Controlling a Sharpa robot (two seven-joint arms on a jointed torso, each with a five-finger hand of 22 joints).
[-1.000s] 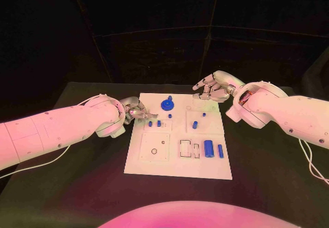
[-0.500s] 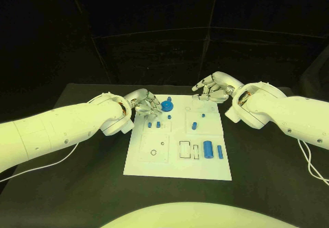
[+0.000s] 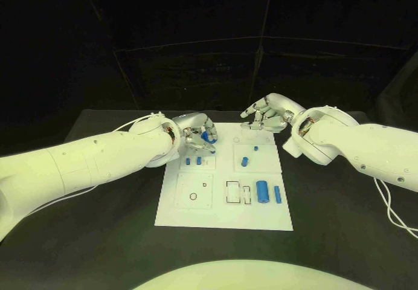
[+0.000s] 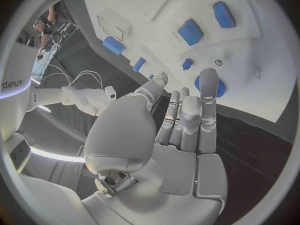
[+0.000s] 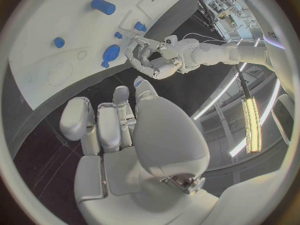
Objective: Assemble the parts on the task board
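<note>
The white task board (image 3: 222, 208) lies in the middle of the black table. At its far end stands a round blue part (image 3: 210, 137), partly hidden by my left hand (image 3: 195, 131). That hand hovers right at it with fingers curled; in the left wrist view a fingertip (image 4: 208, 80) overlaps the round blue part (image 4: 218, 89), and no grip shows. My right hand (image 3: 266, 115) hangs over the board's far right corner, fingers loosely bent and empty. Two small blue pegs (image 3: 194, 161) and a short blue peg (image 3: 246, 161) sit mid-board. A thick blue cylinder (image 3: 263, 192) and a slim blue cylinder (image 3: 278, 193) lie nearer me.
Empty outlined slots (image 3: 236, 191) and a small ring outline (image 3: 193, 196) mark the board's near half. Black table (image 3: 96, 241) surrounds the board on all sides. In the right wrist view my left hand (image 5: 153, 62) shows beside the round blue part (image 5: 111, 52).
My left hand has moved from the board's left edge toward the far end, up to the round blue part. The right hand has stayed almost in place.
</note>
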